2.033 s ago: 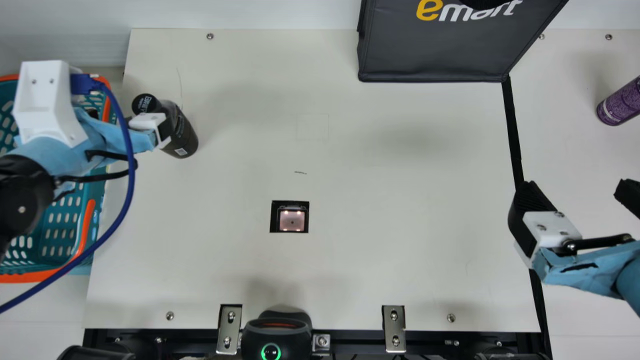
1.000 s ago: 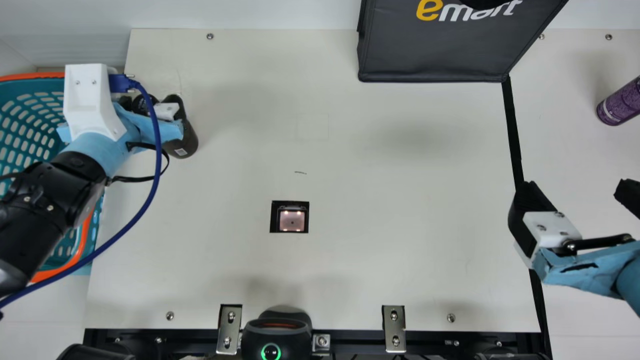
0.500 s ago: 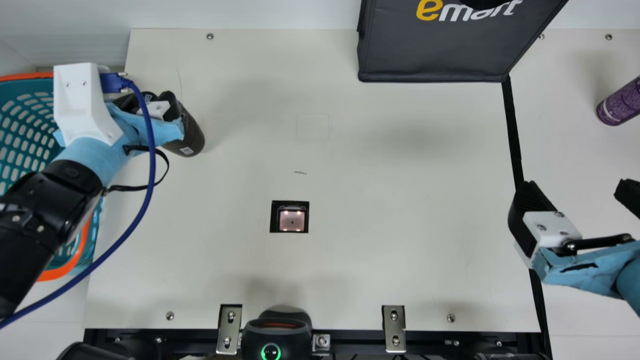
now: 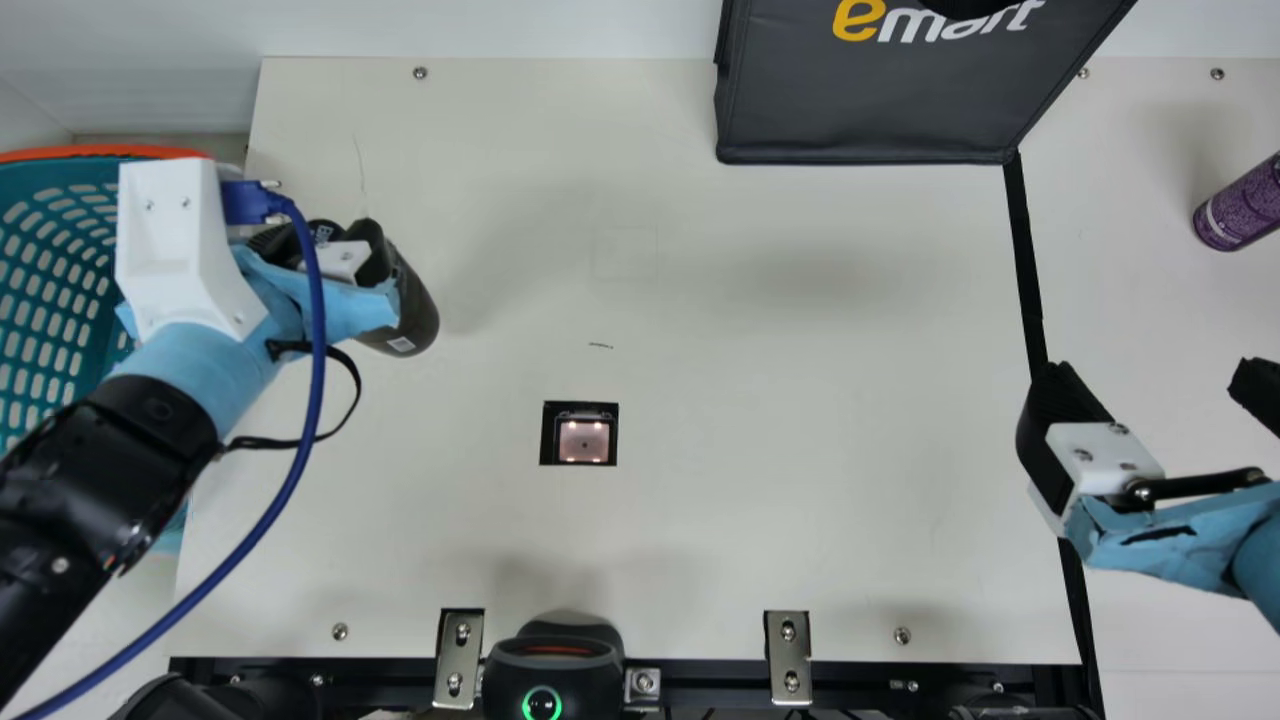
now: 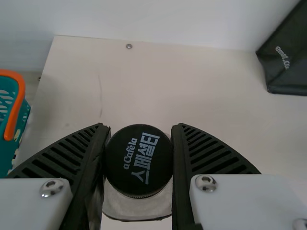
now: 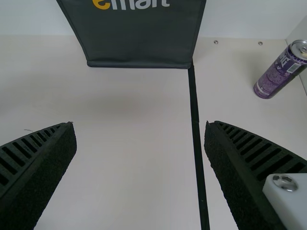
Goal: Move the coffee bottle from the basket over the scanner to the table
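At the left of the main view my left gripper point(image 4: 335, 245) is shut on the dark coffee bottle point(image 4: 410, 310), just right of the teal basket point(image 4: 60, 260). The left wrist view shows the black cap of the coffee bottle point(image 5: 139, 160) between the two pads of my left gripper point(image 5: 139, 143). The scanner point(image 4: 583, 441) with its lit window lies in the table, right of and nearer than the bottle. Over the table's right side stands my right gripper point(image 4: 1160, 385), open and holding nothing; its fingers are wide apart in the right wrist view, my right gripper point(image 6: 140, 129).
A dark grey bag point(image 4: 880, 110) stands at the back, right of centre. Far right is a purple can point(image 4: 1240, 205). A black device with a green ring point(image 4: 545, 670) sits at the front edge between metal brackets. A blue cable hangs along my left arm.
My left gripper first reached further over the bottle and took hold of it. In the last half second, gripper and bottle have moved right and toward the front. The right arm kept still.
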Available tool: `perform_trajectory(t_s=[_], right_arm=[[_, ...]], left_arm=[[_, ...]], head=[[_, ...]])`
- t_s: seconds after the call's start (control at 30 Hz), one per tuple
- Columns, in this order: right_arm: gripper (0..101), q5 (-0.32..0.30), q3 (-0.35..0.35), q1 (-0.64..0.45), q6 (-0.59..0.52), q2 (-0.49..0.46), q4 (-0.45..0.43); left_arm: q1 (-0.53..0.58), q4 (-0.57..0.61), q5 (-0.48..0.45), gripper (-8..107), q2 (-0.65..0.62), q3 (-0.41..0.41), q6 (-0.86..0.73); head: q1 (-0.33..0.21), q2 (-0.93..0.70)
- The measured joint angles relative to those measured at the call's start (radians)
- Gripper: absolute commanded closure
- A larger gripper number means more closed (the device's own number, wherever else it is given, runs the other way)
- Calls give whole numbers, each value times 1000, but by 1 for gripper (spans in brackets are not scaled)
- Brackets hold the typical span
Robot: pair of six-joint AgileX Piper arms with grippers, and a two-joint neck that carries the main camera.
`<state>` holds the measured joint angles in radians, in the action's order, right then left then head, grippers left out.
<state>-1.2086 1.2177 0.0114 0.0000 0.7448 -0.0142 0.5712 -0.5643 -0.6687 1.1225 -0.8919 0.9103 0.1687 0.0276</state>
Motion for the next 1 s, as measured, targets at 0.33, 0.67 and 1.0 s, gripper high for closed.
perform_trajectory(t_s=[0.33, 0.67, 1.0], right_arm=[[6, 0, 0, 0, 0, 0, 0], [6, 0, 0, 0, 0, 0, 0], [6, 0, 0, 0, 0, 0, 0]], left_arm=[[212, -92, -154, 107, -29, -17, 146], [403, -141, -256, 107, -27, -35, 330], [560, -165, -314, 107, -27, -44, 482]], head=[[0, 0], [-2, 0], [0, 0]])
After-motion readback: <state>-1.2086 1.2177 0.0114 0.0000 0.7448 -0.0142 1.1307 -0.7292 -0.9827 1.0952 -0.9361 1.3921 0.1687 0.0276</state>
